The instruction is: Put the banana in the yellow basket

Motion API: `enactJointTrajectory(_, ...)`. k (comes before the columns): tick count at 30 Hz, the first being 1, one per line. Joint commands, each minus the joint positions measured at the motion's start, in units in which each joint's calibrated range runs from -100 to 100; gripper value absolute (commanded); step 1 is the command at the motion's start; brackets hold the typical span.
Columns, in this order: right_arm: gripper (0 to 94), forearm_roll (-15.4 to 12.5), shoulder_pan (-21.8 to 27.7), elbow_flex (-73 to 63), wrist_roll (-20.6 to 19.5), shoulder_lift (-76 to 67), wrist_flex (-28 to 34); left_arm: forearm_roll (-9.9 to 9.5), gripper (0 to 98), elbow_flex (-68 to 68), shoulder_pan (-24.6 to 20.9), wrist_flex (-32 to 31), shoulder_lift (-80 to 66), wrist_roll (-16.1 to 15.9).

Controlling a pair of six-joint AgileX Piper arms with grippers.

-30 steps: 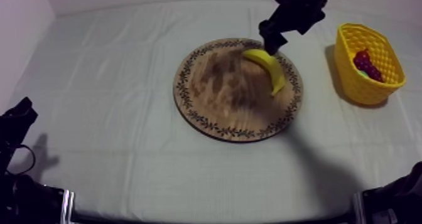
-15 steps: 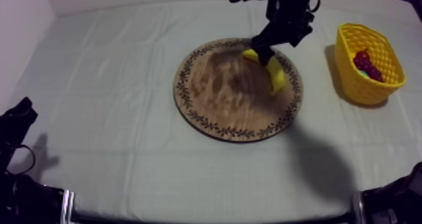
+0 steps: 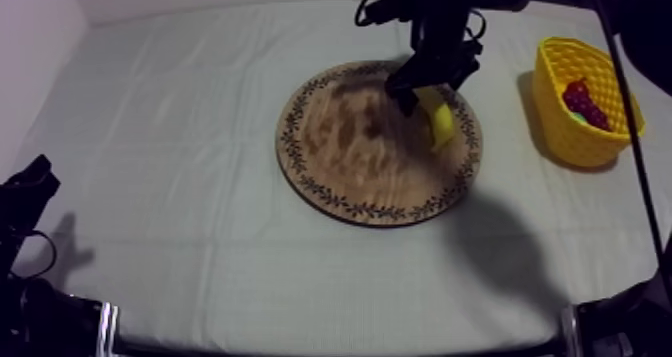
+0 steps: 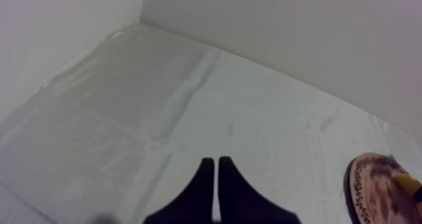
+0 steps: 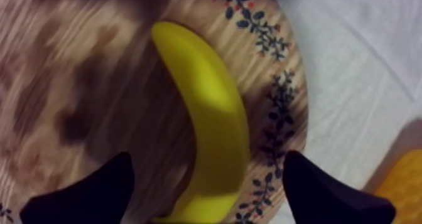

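The banana (image 5: 210, 107) is seen on the wooden board (image 3: 345, 146) near its rim, flanked by the 2 spread fingers of the right gripper (image 5: 207, 182) (those of the left gripper (image 4: 216, 179) are pressed together). It is judged light, stiff, smooth, and best clamped across its thick middle.

Table (image 3: 180, 131) with wooden board (image 3: 345, 156), yellow basket (image 3: 572, 141)

1. Left gripper (image 4: 216, 160): two matt black fingers (image 4: 202, 182), smooth-sided, each tapering to a blunt tip.
2. Right gripper (image 5: 207, 170): two black fingers of the same make, broad at the base and narrowing to rounded points.
3. Right arm (image 3: 440, 26): black, built of blocky, jointed segments.
4. Left arm (image 3: 30, 301): black, with an angular outline.
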Motion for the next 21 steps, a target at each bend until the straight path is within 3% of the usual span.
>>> enactJointTrajectory(1,74.4,0.1,0.02,-0.43,-0.11,1.01,-0.12,-0.01,0.1,0.03,-0.02,-0.01,0.02,0.0)
enactJointTrajectory(8,65.5,0.75,0.35,-1.5,-0.47,3.23,-1.08,-0.01,0.1,0.03,-0.02,-0.01,0.02,0.0)
enactJointTrajectory(21,27.7,1.39,0.4,-1.54,-0.25,4.15,-1.94,-0.01,0.1,0.03,-0.02,-0.01,0.02,0.0)
